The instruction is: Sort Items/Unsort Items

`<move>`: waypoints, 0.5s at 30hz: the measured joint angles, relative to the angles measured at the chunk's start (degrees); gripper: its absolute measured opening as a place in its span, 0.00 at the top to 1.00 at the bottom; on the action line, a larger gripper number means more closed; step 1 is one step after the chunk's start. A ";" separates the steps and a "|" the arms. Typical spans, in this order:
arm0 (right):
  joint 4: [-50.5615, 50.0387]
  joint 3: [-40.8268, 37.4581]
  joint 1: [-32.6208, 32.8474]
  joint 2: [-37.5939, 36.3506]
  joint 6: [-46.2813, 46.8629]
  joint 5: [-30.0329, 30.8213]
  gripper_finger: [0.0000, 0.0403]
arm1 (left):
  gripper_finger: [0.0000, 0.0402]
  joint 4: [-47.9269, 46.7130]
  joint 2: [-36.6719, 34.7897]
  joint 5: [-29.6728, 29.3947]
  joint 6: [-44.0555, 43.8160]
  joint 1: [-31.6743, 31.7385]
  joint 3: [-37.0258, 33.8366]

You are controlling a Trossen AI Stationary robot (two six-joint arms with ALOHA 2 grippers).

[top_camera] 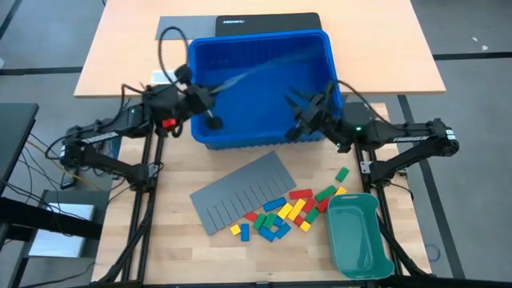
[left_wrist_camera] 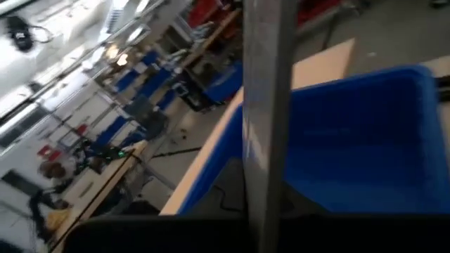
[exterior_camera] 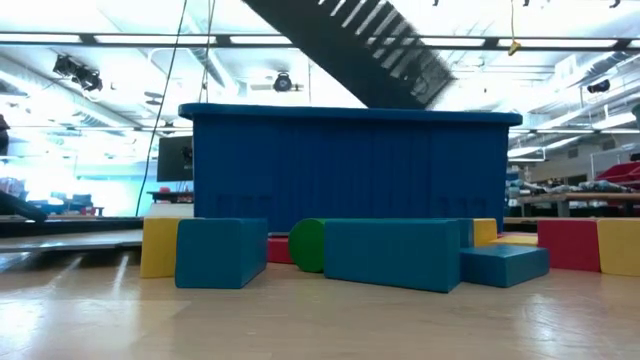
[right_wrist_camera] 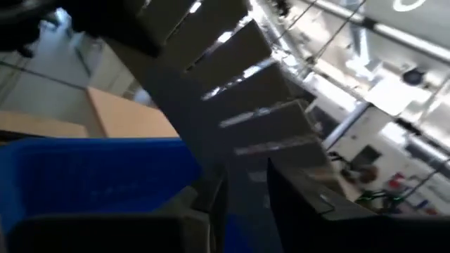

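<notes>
Bright overhead lighting, soft shadows, both wrist views motion-blurred

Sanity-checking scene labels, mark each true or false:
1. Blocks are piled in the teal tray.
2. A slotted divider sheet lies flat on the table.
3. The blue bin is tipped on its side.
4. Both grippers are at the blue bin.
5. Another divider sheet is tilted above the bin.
1. False. The teal tray looks empty; the blocks lie on the table beside it.
2. True. The flat divider sheet is in front of the blue bin.
3. False. It stands upright, open side up.
4. True. Left gripper, right gripper.
5. True. Tilted divider sheet.
</notes>
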 joint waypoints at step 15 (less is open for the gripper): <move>-10.81 0.00 -11.44 -8.53 15.85 -32.74 0.81 | 1.00 27.66 -15.10 25.44 -0.51 11.00 -28.00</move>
